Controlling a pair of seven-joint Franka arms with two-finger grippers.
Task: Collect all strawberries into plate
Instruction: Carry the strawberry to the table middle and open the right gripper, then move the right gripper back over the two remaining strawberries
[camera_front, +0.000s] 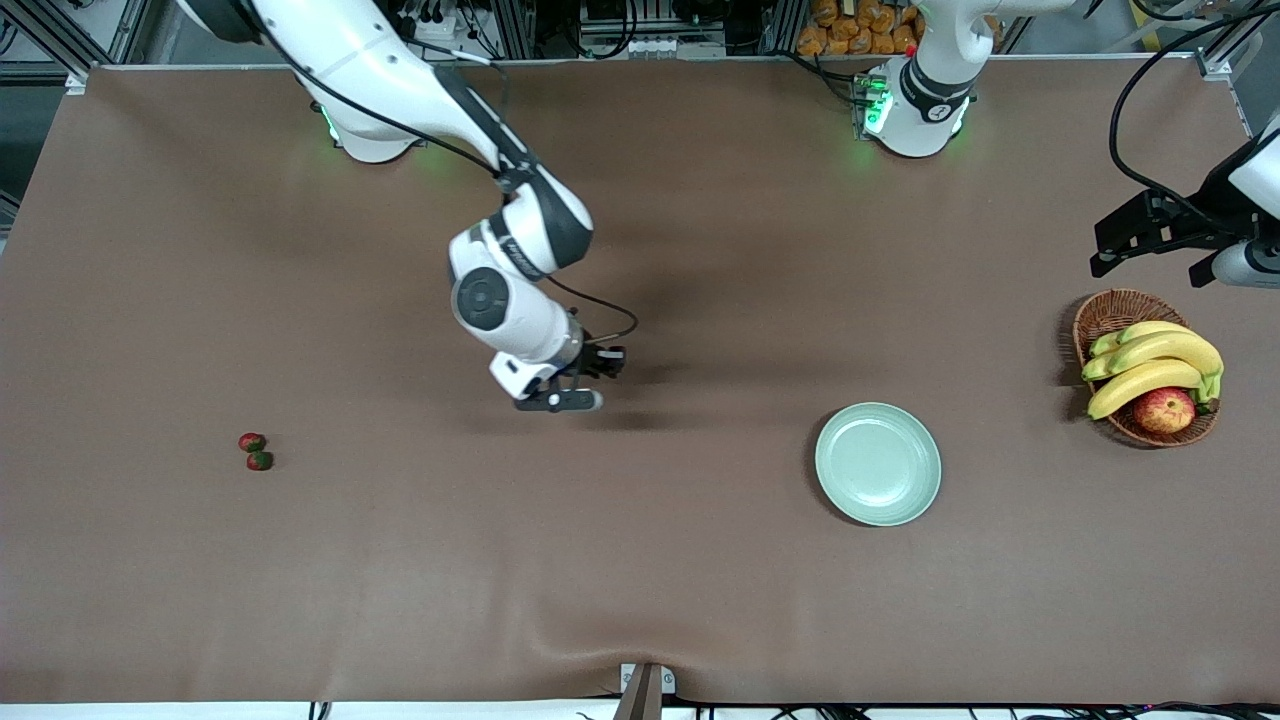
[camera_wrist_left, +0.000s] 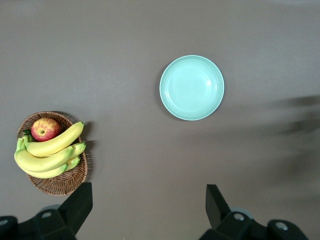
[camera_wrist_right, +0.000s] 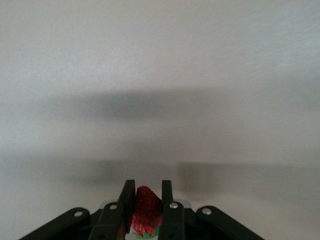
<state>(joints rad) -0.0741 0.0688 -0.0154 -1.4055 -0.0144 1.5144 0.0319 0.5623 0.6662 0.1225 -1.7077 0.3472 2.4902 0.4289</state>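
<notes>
Brown cloth covers the tabletop (camera_front: 640, 560), and nearest the front camera on it lies one pale mint-green plate (camera_front: 878, 464), bare, toward the left arm's end. Slightly farther, well apart toward the right arm's end, two strawberries (camera_front: 256, 451) sit touching each other on the cloth. A third strawberry (camera_wrist_right: 145, 210) is pinched between the narrow-set fingers of the right pincer (camera_front: 603, 372), which hangs over bare cloth around the middle of the tabletop, between the pair of berries and the plate; the right wrist view shows the red fruit clamped between both black fingers. That makes three berries counted, none on the plate. Farther from the camera than the plate, near the left arm's end, stands one brown wicker basket (camera_front: 1107, 318) holding one bunch of yellow bananas (camera_front: 1150, 362) and one red-yellow apple (camera_front: 1164, 409). High above the table the left pincer (camera_front: 1150, 232) waits, its fingers (camera_wrist_left: 214, 200) spread wide and holding nothing.
</notes>
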